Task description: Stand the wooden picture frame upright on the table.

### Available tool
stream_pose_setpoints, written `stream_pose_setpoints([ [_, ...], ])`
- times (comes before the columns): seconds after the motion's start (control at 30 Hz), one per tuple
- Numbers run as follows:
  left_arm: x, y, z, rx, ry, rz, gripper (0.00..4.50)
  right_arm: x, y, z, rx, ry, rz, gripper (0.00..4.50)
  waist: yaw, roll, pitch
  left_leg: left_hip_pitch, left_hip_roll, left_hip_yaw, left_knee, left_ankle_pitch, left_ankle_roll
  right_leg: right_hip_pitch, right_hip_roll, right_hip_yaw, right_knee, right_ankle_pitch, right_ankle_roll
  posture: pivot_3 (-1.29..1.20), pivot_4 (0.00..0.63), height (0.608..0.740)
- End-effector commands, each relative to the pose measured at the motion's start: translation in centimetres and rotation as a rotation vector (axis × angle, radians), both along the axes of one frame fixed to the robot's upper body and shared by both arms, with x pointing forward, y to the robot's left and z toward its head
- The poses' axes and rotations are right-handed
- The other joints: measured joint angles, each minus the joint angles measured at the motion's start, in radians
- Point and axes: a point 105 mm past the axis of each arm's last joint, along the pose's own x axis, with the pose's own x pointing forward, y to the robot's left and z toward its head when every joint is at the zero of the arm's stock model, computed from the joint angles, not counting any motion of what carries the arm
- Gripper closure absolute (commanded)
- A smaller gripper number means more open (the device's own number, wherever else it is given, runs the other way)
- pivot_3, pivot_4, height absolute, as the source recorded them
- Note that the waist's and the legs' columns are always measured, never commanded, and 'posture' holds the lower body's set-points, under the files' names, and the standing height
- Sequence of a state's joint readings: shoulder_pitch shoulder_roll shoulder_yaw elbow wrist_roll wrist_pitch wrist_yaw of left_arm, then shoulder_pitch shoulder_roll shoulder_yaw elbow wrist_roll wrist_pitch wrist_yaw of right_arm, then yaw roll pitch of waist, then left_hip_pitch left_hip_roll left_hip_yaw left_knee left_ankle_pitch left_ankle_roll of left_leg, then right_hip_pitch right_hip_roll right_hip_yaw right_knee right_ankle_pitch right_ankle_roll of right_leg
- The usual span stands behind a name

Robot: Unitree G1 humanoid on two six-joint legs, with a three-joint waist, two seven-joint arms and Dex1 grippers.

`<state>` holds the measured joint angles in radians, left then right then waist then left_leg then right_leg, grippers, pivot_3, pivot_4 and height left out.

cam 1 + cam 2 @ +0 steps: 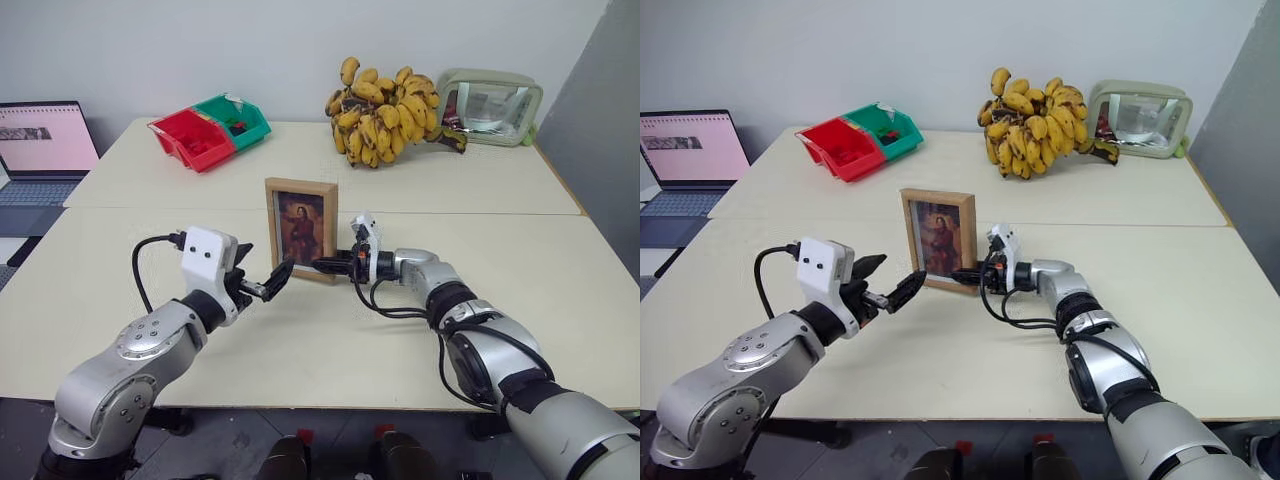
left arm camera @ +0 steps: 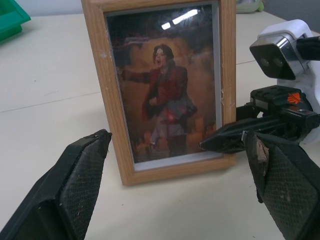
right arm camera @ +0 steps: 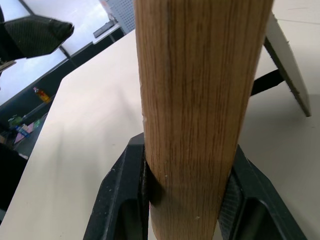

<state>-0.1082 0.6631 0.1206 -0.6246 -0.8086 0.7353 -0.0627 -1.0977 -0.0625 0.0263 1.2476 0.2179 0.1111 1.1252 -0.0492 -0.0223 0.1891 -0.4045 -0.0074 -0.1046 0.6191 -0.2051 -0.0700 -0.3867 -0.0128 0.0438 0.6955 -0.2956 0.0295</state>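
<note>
Wooden picture frame (image 1: pixel 301 228) upright mid-table (image 1: pixel 330 350), R gripper (image 1: pixel 330 265) pinching its lower right edge btwn both fingers, L gripper (image 1: pixel 262 284) wide open, empty, just beside frame's lower left corner.

The wooden picture frame (image 1: pixel 301 229) is light brown wood around a dark picture with some red. The table (image 1: pixel 330 350) is cream. The bananas (image 1: pixel 385 111) are yellow with brown spots. One bin (image 1: pixel 192 140) is red, the other bin (image 1: pixel 238 119) green.

Silver arms, black-fingered pincers, black cables
</note>
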Motion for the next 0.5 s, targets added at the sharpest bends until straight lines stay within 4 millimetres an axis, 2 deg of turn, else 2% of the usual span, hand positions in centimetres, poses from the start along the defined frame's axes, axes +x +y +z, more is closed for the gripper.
stream_pose_setpoints([
  [0.03,-0.1,0.4,1.4,0.006,-0.060,0.005,0.00,0.2,-0.2,0.4,0.014,-0.050,-0.011,2.66,-0.002,0.000,0.000,0.000,0.000,0.000,0.000,0.000,0.000,0.000,0.000,0.000,0.000,0.000,0.000,0.00,0.150,0.740],
  [0.2,0.3,0.8,1.4,0.002,-0.054,0.004,0.00,-0.1,-0.9,-0.3,-0.019,-0.085,0.005,1.55,-0.004,0.000,0.000,0.000,0.000,0.000,0.000,0.000,0.000,0.000,0.001,0.000,0.000,0.000,0.000,0.00,0.150,0.740],
  [0.3,0.5,1.1,1.2,0.004,-0.048,0.002,0.00,-0.3,-1.6,-0.9,-0.048,-0.108,0.014,0.70,-0.004,0.000,0.000,0.001,0.000,0.000,0.000,0.000,0.000,0.000,0.001,0.000,0.000,0.000,0.000,0.00,0.150,0.740],
  [0.37,0.7,1.3,1.2,0.011,-0.044,-0.004,0.00,-0.5,-2.7,-1.5,-0.086,-0.138,0.022,0.36,-0.005,0.000,0.000,0.001,0.000,0.000,0.000,0.000,0.000,0.000,0.001,0.000,0.000,0.000,0.000,0.00,0.150,0.740],
  [0.4,0.9,1.4,1.2,0.008,-0.041,-0.006,0.00,-0.7,-3.4,-1.9,-0.118,-0.160,0.031,0.03,-0.003,0.000,0.000,0.001,0.000,0.000,0.000,0.000,0.000,0.001,0.001,0.000,0.000,0.000,0.000,0.00,0.150,0.740],
  [0.5,1.4,2.1,1.2,0.010,-0.036,-0.004,0.00,-1.1,-5.9,-2.8,-0.216,-0.236,0.038,0.01,0.001,0.000,0.000,0.001,0.000,0.000,0.000,0.000,0.000,0.001,0.001,0.000,0.000,0.000,0.000,0.00,0.150,0.740],
])
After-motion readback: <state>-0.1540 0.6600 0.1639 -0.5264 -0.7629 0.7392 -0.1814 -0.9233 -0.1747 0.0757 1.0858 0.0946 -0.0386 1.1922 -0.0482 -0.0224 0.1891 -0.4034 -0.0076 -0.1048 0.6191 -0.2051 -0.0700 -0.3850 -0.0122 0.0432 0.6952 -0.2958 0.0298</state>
